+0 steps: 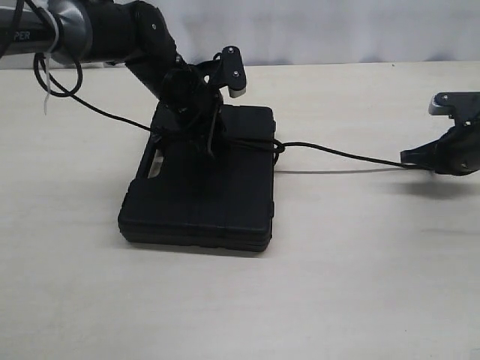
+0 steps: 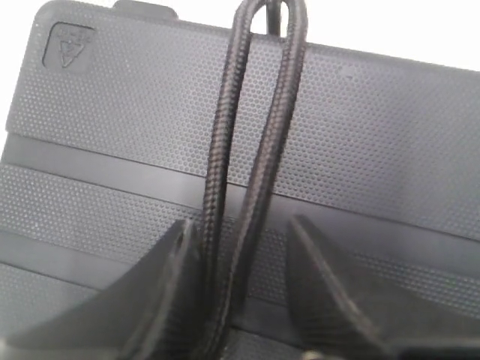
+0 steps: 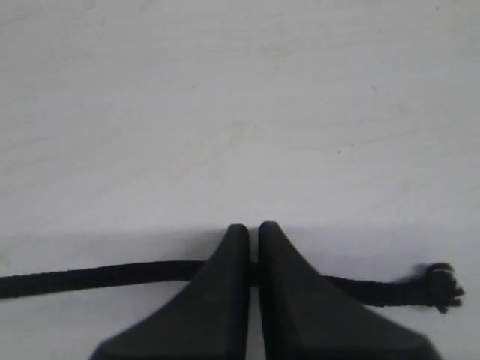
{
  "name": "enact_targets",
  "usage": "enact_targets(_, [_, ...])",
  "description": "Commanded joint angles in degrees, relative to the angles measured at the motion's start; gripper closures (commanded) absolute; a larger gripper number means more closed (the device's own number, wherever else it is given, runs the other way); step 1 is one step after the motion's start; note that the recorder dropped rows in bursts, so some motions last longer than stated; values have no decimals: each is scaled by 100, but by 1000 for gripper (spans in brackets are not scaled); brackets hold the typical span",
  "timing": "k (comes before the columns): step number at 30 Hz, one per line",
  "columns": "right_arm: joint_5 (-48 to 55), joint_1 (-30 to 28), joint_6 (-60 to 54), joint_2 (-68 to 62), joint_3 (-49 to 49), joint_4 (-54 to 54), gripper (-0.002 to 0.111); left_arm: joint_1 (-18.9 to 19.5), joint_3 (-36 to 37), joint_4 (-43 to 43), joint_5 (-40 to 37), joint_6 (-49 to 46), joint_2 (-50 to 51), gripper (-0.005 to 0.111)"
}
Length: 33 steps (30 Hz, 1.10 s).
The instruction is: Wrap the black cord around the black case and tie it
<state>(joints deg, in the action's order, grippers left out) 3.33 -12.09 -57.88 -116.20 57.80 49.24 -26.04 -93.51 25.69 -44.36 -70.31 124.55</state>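
Well, the outside camera alone gives the whole layout: the black case (image 1: pixel 202 202) lies flat on the pale table (image 1: pixel 360 285), left of the middle, and the black cord (image 1: pixel 337 154) crosses its lid near the far end, bunches at the case's right edge, then runs out in a line clear of the table to my right claw (image 1: pixel 412 159), which sits well apart from the case. That camera shows the right grip but not the left one clearly, so the wrist cameras settle that. My right wrist camera shows my right claw (image 3: pixel 253 229) fully closed, its two fingers pressed together on the cord (image 3: pixel 97 274), with the short frayed end (image 3: pixel 442 289) sticking out on one side and the long run leaving on the other. My left wrist camera shows what the left arm's own bulk hides from outside: my left claw (image 2: pixel 241 225) stands parted over the ribbed lid (image 2: pixel 375 142), and a doubled strand of cord (image 2: pixel 225 135) passes between the fingers and on over the lid's far edge, where it turns in a loop. The strand lies against one finger (image 2: pixel 172 262) and clear of the other, so nothing is pinched, though the view is tight enough that I can only say it looks that way.
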Motion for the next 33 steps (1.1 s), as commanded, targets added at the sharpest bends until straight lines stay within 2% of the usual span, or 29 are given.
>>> enact_targets(1, [450, -406, 8, -242, 13, -66, 104, 4, 16, 93, 19, -4, -47, 70])
enact_targets(7, [548, -603, 8, -274, 13, -66, 104, 4, 16, 93, 25, -4, -47, 70])
enact_targets(22, [430, -604, 8, -274, 13, -66, 104, 4, 4, 100, 15, -4, -194, 70])
enact_targets(29, [953, -604, 8, 494, 13, -66, 104, 4, 4, 348, 5, 159, -609, 71])
enact_targets(31, [1237, -604, 8, 821, 13, -66, 104, 4, 4, 348, 114, 394, -649, 76])
enact_targets(33, [1491, -588, 8, 1165, 13, -66, 104, 16, 4, 324, 281, 642, -683, 88])
